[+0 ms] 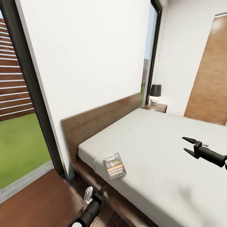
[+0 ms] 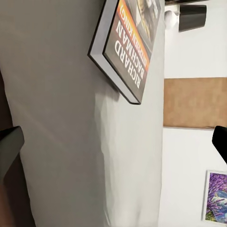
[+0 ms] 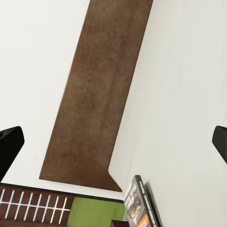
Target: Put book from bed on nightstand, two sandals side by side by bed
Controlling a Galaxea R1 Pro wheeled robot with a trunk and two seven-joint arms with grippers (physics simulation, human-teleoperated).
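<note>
Book step in hand: the book (image 1: 115,166) lies at lower centre on the bed (image 1: 164,151). The right pincer (image 1: 186,144), lower right, gapes; the left pincer (image 1: 96,193), bottom, looks apart and must rise to it.

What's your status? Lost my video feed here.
Left gripper open, low beside bed. Right gripper open over mattress. Book lies at mattress edge, ungrasped. Nothing blocking.

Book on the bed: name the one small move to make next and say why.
Probably ease the left gripper up and forward over the mattress edge toward the book. It sits low beside the bed frame, open and empty, and the book lies flat near that corner, untouched. The right gripper hovers open farther off over the mattress, so the left looks the nearer choice.
</note>
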